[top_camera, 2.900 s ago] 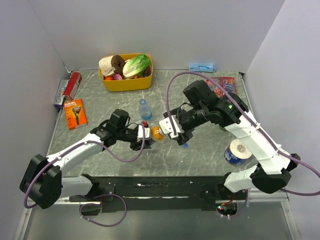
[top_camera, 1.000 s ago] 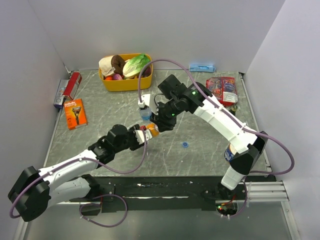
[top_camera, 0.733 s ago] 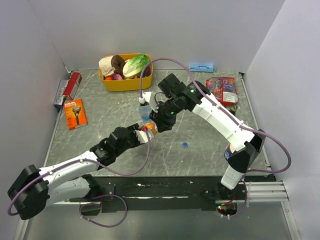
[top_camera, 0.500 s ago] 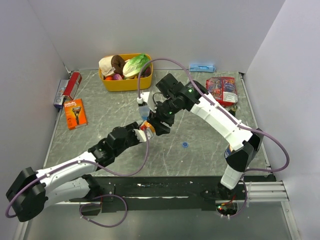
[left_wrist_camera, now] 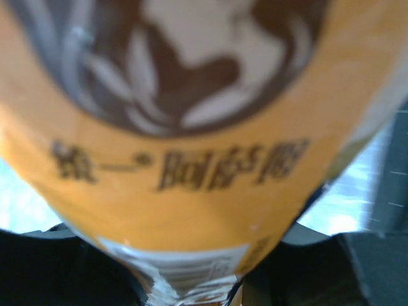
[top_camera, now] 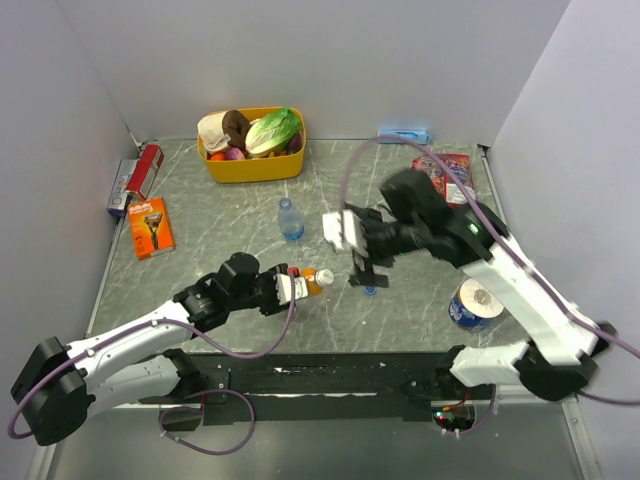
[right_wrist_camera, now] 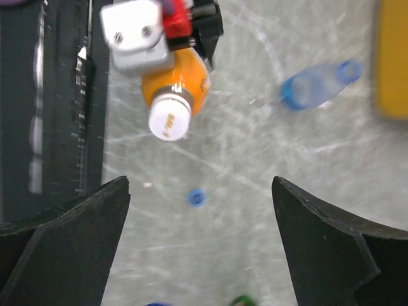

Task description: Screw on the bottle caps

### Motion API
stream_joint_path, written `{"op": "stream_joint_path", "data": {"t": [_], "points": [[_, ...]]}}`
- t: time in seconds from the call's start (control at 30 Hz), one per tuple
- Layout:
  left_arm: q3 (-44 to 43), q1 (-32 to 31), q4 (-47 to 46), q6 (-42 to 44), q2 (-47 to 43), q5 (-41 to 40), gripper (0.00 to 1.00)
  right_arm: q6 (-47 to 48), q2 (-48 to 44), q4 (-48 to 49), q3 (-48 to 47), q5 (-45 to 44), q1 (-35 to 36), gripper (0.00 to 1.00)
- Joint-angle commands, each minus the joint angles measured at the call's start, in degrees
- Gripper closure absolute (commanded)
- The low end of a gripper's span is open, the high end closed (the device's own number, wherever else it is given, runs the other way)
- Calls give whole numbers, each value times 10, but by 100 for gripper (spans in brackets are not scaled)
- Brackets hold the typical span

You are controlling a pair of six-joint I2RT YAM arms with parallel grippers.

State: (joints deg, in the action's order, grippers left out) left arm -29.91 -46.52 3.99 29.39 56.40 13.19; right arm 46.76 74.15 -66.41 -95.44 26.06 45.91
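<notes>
An orange printed wrapper covers the small plastic bottle. The left gripper clamps it round the body, tilted so that its neck points toward 3 o'clock in the overhead view. A tiny white round screw cap sits on that neck. How far it is threaded I cannot tell; if it is loose, it could weep or drop off at this tilt.

The right gripper hangs spread wide and empty over a tiny blue plastic cap. That cap lies flat at 3 o'clock of the orange bottle on the glossy grey marbled tabletop. So thin a disc on so slick a surface may skate away from closing fingers.

The small clear water bottle with a blue label stands at 12 o'clock of the orange one. It looks light and thin-walled, so pressing a cap on it unbraced could topple it.
</notes>
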Motion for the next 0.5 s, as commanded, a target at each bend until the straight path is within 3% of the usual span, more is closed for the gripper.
{"op": "stream_joint_path", "data": {"t": [0.0,0.17,0.47], "points": [[-49,8,52,19,12,169,99,166,-87,94,101,21,26,6],[-71,15,75,43,28,203,99,198,-98,120,121,42,37,24],[-104,26,99,75,63,216,99,311,-85,53,120,85,76,33]]}}
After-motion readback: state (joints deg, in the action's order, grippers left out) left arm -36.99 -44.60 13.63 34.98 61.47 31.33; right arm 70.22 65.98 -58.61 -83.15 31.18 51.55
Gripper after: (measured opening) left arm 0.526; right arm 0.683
